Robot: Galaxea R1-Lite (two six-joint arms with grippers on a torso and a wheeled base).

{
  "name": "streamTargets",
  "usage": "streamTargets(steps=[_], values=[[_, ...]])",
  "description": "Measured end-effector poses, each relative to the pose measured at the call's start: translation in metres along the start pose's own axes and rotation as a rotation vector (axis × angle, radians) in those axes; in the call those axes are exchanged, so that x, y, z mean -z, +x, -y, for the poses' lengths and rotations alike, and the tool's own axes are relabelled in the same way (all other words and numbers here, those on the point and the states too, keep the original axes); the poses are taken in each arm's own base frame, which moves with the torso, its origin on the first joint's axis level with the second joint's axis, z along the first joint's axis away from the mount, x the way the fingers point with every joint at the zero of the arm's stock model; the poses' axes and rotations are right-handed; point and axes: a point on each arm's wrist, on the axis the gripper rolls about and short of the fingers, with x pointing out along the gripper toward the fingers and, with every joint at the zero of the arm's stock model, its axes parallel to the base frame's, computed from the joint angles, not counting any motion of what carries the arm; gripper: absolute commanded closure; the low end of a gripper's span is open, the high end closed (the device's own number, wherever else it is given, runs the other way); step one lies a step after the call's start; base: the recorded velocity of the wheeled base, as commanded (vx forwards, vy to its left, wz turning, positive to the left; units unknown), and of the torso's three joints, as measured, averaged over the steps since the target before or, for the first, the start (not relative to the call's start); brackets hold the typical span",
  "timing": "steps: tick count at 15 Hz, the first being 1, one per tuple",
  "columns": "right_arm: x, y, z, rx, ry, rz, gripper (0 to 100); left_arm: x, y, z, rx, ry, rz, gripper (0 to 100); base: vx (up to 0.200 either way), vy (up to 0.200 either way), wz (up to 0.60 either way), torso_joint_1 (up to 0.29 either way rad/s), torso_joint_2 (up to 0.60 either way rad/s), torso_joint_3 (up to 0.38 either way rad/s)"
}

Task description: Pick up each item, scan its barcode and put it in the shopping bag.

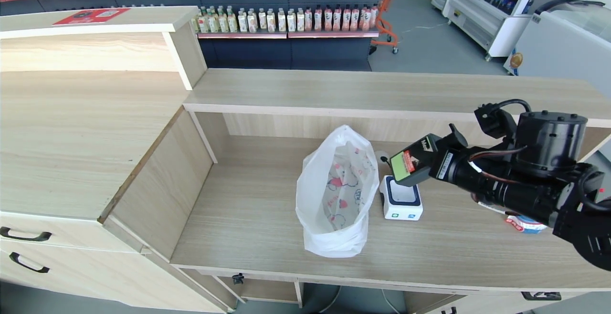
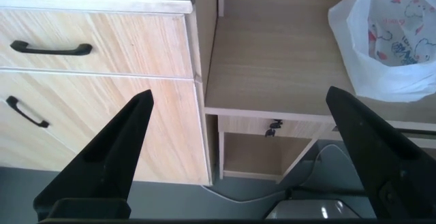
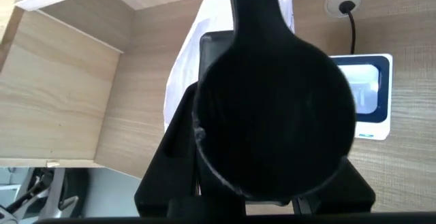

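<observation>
Gripping dark, green-faced box in right end effector, just above white boxy scanner; white plastic shopping bag alongside, empty; bagging pending.

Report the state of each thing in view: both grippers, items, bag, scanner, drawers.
right gripper: shut on the box.
box: held tilted in the air, close to the scanner.
scanner: resting on the counter, beside the bag.
shopping bag: upright, mouth open.
packet: lying on the counter under the right arm.
left gripper: open, holding nothing.
drawers: closed.
</observation>
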Motion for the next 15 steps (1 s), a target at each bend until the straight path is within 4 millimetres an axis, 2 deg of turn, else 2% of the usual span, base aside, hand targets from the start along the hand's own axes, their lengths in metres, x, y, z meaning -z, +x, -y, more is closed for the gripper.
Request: streamTargets(steps=[3,5,10,15], values=[[0.006,0.026,-0.003,-0.003,-0.003,-0.025,100,0.0,0.0,0.0,0.0,0.0,0.0,0,0.0,0.0,0.0,0.0,0.0,0.0],[0.019,0.047,-0.012,-0.017,-0.014,-0.062,100,0.0,0.0,0.0,-0.001,0.0,0.0,0,0.0,0.0,0.0,0.0,0.0,0.0],[0.068,0.086,-0.031,-0.015,-0.074,-0.172,100,0.0,0.0,0.0,0.0,0.0,0.0,0,0.0,0.0,0.0,0.0,0.0,0.0],[0.107,0.127,-0.031,-0.047,-0.275,-0.211,100,0.0,0.0,0.0,-0.001,0.0,0.0,0,0.0,0.0,0.0,0.0,0.0,0.0]])
